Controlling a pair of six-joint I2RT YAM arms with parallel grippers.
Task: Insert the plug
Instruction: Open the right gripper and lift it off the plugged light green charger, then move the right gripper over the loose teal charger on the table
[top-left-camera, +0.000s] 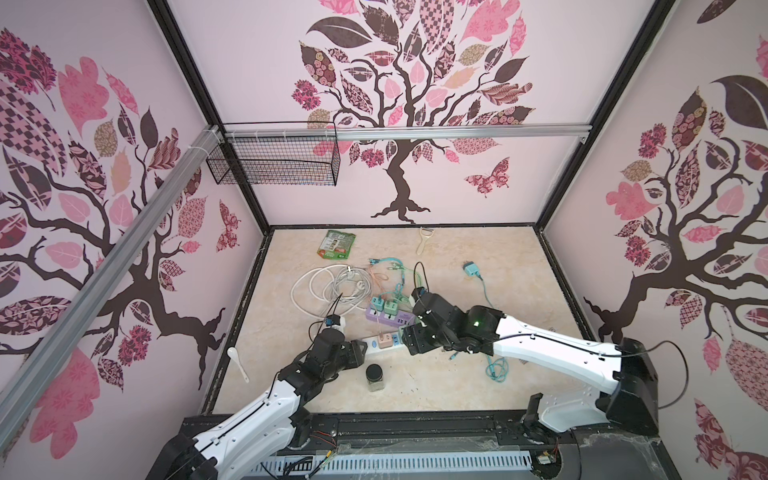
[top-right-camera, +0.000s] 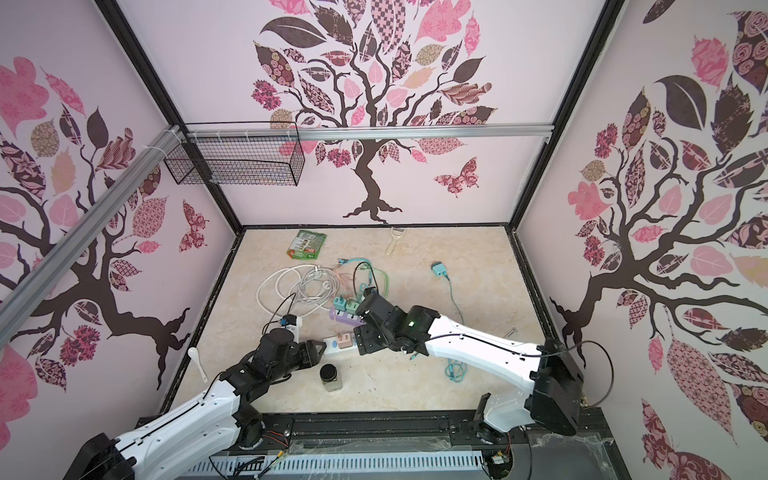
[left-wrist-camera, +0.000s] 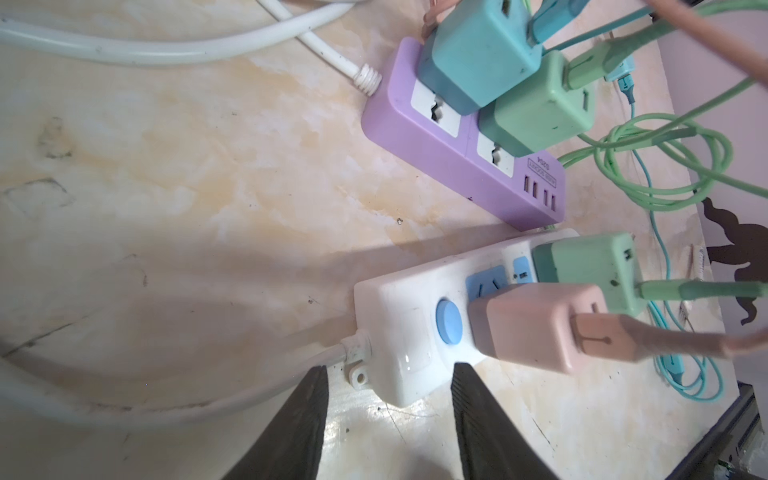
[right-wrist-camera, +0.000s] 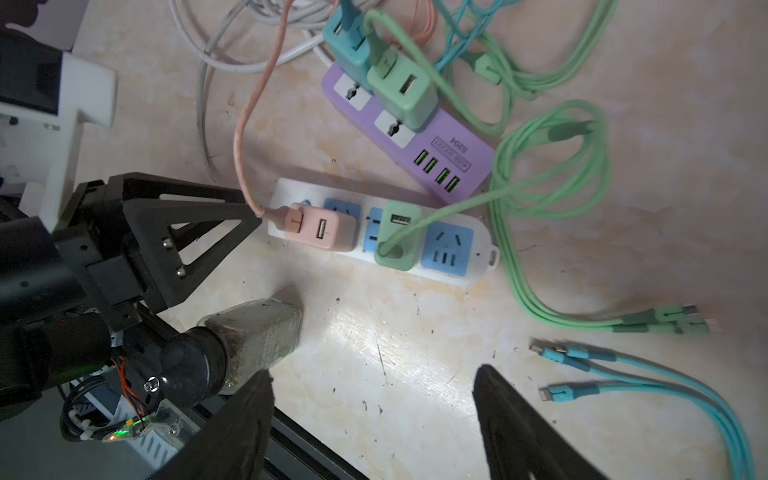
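Right pincer (right-wrist-camera: 374, 372) gapes, apart from green plug (right-wrist-camera: 397, 235) seated in white strip (right-wrist-camera: 286, 191).

Your worktop (top-left-camera: 457, 395) is pale and marbled. Along its far edge you'll find a green packet (top-left-camera: 337, 245) and a peeler (top-left-camera: 424, 240). A coiled white cable (top-left-camera: 316, 286) lies left of centre. The purple strip (top-left-camera: 388, 319) sits mid-worktop, with the white strip (top-left-camera: 371, 347) just beside it toward the front edge. A jar (top-left-camera: 375, 377) stands nearer the front. You have a spoon (top-left-camera: 237, 361) by the left edge, a teal adapter (top-left-camera: 471, 269) toward the right edge, and a teal cable (top-left-camera: 496, 370) bundled front-right.
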